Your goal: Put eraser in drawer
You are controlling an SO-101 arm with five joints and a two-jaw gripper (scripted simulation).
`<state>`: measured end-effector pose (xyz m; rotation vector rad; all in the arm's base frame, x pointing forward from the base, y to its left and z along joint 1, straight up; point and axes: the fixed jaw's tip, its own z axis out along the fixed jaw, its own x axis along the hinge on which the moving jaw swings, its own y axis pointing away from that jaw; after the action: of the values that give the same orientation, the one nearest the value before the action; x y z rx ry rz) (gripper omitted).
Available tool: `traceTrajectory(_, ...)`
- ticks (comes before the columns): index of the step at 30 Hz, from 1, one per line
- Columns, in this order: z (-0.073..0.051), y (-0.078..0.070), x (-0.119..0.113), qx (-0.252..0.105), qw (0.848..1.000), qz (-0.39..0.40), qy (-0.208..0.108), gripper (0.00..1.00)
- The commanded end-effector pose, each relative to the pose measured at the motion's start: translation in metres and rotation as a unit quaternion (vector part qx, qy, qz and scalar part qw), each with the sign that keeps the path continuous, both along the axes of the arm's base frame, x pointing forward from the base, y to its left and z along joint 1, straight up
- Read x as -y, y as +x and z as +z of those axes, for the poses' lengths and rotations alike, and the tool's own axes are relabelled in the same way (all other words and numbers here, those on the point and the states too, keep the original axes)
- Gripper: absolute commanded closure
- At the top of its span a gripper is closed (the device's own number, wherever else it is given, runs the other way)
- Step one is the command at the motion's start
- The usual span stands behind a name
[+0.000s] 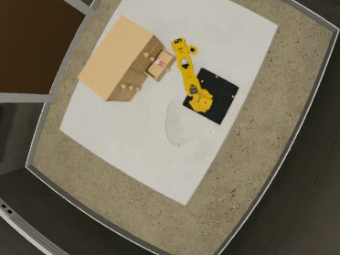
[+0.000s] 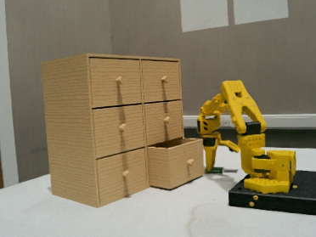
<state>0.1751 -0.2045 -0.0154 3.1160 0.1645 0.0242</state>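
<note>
The wooden chest has six drawers. Its bottom right drawer is pulled out part way. From above, that open drawer holds a white item with red marks. A small green and white eraser lies on the table to the right of the open drawer. My gripper points straight down, its tips at the eraser's left end and just above the table. Its jaw stands wide open and I see nothing held in it. From above, the gripper hides the eraser.
The arm's black base plate sits to the right of the chest. The other five drawers are shut. A faint stain marks the white mat in front of the base.
</note>
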Motion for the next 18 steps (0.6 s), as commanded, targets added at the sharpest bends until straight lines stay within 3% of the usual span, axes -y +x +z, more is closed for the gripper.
traceTrajectory(1,-0.0059,-0.0024,-0.0025,-0.006,1.0,0.001,0.007,0.73)
traceTrajectory(18,-0.0101,-0.0043,-0.0043,-0.006,1.0,0.001,0.007,0.73)
